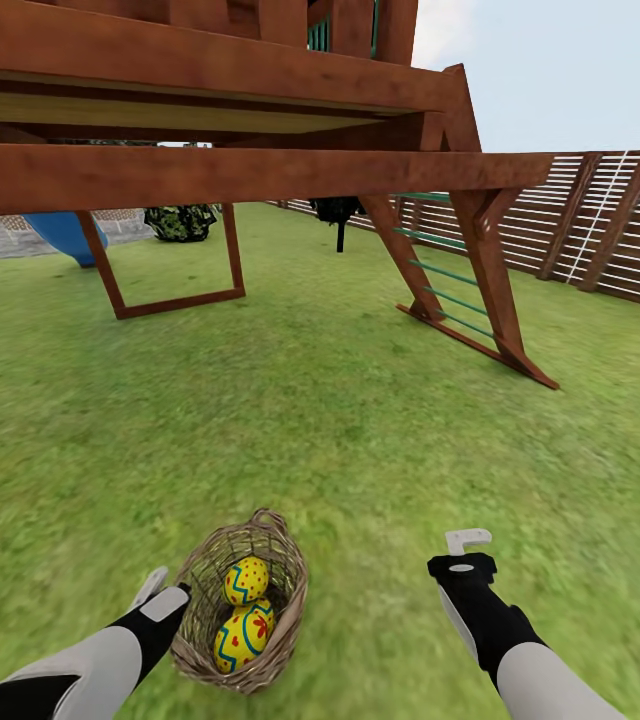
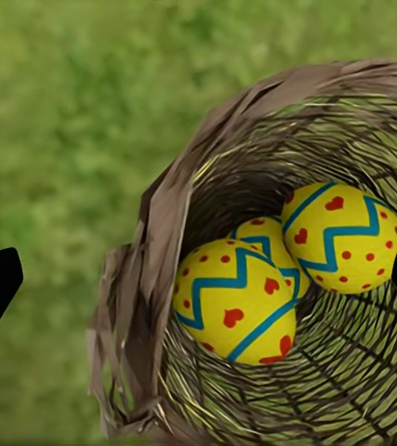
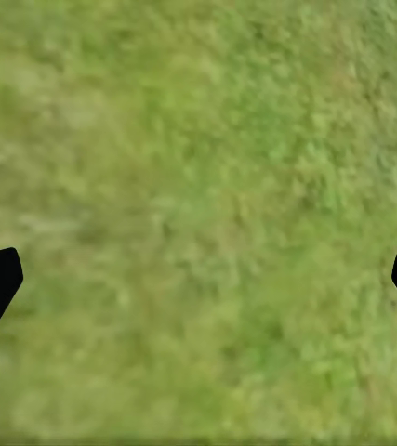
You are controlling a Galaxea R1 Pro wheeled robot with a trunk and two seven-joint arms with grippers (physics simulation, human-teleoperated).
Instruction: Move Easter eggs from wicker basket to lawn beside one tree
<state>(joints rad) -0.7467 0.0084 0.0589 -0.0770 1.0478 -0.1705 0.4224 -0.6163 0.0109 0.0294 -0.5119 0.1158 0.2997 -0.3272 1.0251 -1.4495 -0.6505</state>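
The wicker basket (image 1: 282,560) stands on the lawn (image 1: 310,430) just in front of me. Two yellow Easter eggs (image 1: 247,580) with blue zigzags and red marks show inside it. In the left wrist view all three eggs lie together in the basket (image 2: 156,251): one near (image 2: 238,302), one far (image 2: 344,237), one half hidden between them (image 2: 265,234). My left gripper (image 1: 158,592) is open, just beside the basket's left wall. My right gripper (image 1: 468,545) hangs open over bare grass to the basket's right. Far back is a clump of mottled dark green leaves (image 1: 182,222), trunk hidden.
A big brown wooden play frame (image 1: 260,170) spans the view ahead, with a slanted ladder (image 1: 450,290) at right and a blue slide (image 1: 65,235) at left. A thin-trunked black tree (image 1: 338,215) stands behind it. A slatted fence (image 1: 610,230) bounds the right side.
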